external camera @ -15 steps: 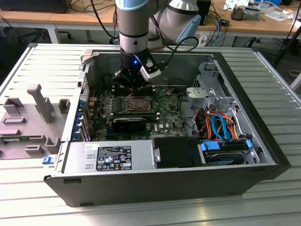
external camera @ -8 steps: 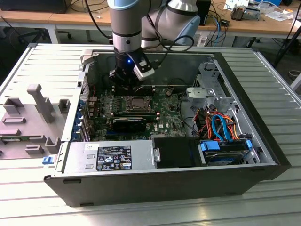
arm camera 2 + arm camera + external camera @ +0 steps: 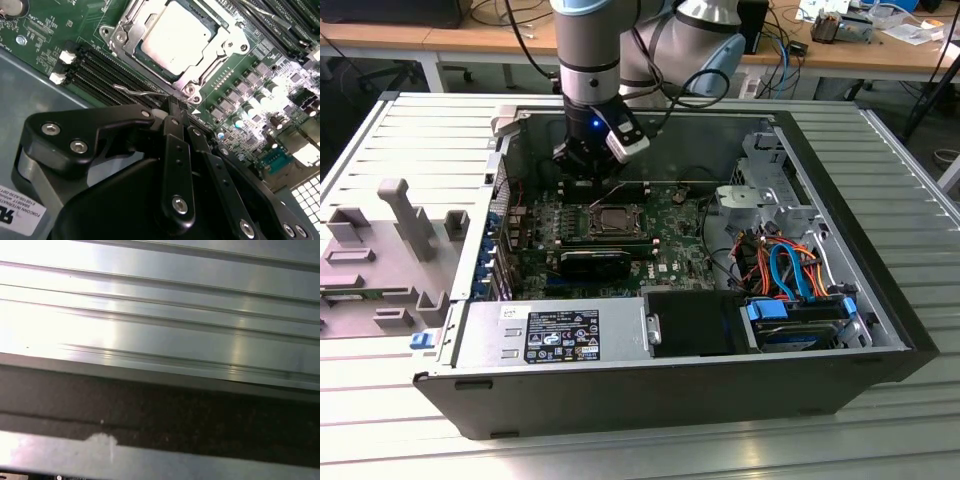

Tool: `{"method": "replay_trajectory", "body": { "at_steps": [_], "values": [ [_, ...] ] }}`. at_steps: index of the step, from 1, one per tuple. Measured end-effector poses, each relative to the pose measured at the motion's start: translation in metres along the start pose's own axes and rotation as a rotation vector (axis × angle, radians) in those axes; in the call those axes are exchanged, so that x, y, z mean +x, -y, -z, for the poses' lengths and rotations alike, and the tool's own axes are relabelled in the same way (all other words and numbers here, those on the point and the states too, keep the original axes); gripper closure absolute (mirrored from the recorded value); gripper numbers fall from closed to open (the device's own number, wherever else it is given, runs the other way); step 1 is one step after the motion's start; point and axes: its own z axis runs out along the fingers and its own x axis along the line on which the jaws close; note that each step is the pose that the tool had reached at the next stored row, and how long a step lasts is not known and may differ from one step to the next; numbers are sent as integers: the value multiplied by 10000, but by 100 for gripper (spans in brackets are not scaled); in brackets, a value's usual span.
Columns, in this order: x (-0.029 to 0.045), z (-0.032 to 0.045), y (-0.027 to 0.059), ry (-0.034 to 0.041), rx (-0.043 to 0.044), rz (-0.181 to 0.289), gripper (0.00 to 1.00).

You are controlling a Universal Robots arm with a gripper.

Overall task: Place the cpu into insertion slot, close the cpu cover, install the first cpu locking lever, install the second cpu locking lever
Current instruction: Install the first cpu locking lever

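- Your gripper (image 3: 172, 107) hangs inside the open computer case (image 3: 880, 300), just beside the insertion slot (image 3: 616, 219) on the green motherboard (image 3: 45, 35).
- The cpu (image 3: 172, 32) already lies flat in the slot, its silver-grey top showing through the window of the cpu cover (image 3: 220, 40), which appears to be down over it.
- In the second wrist view the fingers (image 3: 176, 120) look pressed together into one narrow tip; nothing is pinched between them.
- The key relation: a thin wire locking lever (image 3: 135, 91) sticks out away from the near corner of the socket frame, its long axis crosswise to the fingers, and the fingertip sits right at it, between the socket corner and the black memory slots (image 3: 95, 67).
- Judged from this, you are at a lever step; whether the tip touches the wire cannot be told.
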Motion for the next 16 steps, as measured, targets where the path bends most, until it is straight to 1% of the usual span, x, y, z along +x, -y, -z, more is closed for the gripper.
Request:
{"method": "replay_trajectory", "body": {
  "at_steps": [8,16],
  "values": [
    [-13,-58,2,-5,9,1,89],
    [-157,-116,21,-41,20,0,89]
  ]
}}
